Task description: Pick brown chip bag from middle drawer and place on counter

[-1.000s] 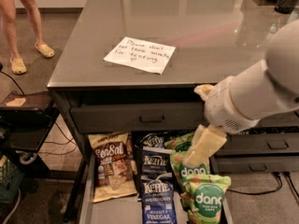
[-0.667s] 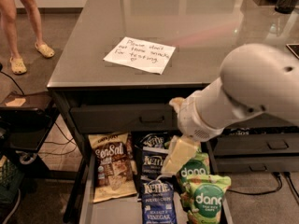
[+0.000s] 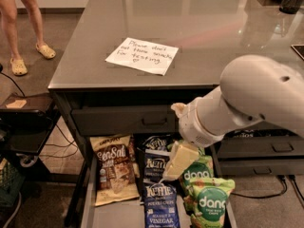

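Overall, the glossy grey counter point(image 3: 228, 27) carried a handwritten paper note point(image 3: 142, 56) near its front edge, left of centre. A person's legs point(image 3: 19, 27) stood on the floor beyond the far left corner. Below the front edge, the middle drawer point(image 3: 89, 194) stood open. The brown chip bag point(image 3: 113, 167) lay flat at its left side, untouched. The gripper point(image 3: 172, 171) hung over the blue Kettle bags point(image 3: 159, 203), just right of the brown bag, with green Dang bags point(image 3: 209, 201) beyond. Whether it was open or closed could not be determined.

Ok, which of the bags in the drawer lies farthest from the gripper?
The brown chip bag, alone at the left side of the middle drawer. The gripper hangs over the blue Kettle bags and green Dang bags further right.
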`<state>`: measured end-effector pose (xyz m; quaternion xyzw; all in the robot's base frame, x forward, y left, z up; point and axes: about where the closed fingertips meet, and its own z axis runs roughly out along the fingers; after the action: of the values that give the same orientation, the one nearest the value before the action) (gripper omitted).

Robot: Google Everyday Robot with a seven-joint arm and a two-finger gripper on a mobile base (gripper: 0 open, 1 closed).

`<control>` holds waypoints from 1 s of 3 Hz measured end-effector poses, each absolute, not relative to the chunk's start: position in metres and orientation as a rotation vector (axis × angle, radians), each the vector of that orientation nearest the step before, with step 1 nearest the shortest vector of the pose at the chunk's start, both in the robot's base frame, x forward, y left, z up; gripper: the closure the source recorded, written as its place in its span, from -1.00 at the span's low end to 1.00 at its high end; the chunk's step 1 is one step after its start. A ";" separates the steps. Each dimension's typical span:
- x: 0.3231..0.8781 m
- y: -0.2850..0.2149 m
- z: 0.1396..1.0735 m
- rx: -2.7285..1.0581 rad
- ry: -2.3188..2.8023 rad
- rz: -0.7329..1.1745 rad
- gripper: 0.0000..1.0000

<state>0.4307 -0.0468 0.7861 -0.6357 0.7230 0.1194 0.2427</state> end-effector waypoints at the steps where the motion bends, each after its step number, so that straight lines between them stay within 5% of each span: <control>1: 0.441 -0.035 0.753 -1.725 1.954 0.340 -1.00; 3: 0.469 0.019 0.683 -1.664 1.936 0.358 -1.00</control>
<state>0.4690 0.0194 0.6831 -0.6200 0.7214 0.1334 0.2781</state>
